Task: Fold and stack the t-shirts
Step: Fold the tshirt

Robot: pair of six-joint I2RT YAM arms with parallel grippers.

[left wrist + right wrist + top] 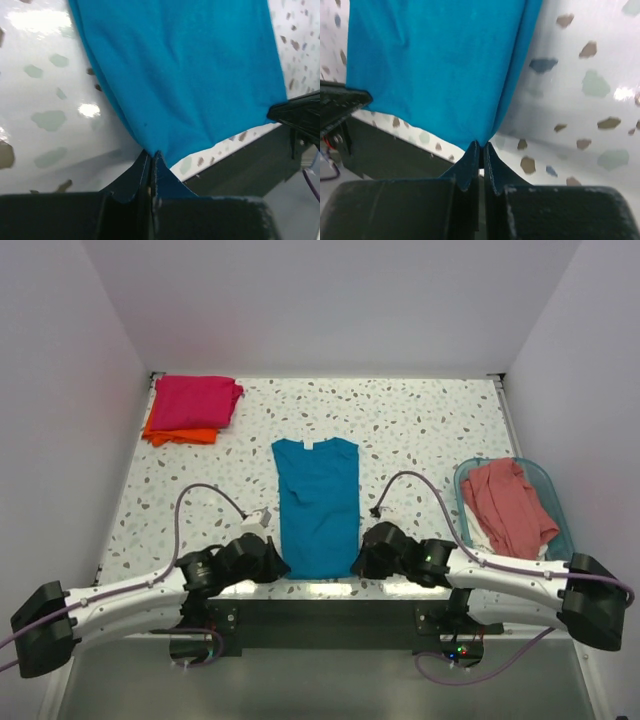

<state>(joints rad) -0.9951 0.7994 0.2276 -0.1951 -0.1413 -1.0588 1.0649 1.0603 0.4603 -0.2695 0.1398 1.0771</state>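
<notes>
A teal blue t-shirt (318, 502) lies flat in a long narrow strip down the middle of the table, collar at the far end. My left gripper (277, 566) is shut on its near left hem corner, the cloth (185, 70) pinched at the fingertips (150, 156). At the near right hem corner my right gripper (360, 562) is shut on the same shirt (440, 65), tips (482, 146) pinching the cloth. A folded magenta pink t-shirt (196, 401) rests on a folded orange one (180, 434) at the far left. A salmon pink t-shirt (508, 504) lies crumpled in the basket.
A clear blue-tinted plastic basket (550, 490) stands at the right edge of the speckled table (420, 430). White walls close in the back and both sides. The table's near edge (235, 145) runs just below the shirt's hem.
</notes>
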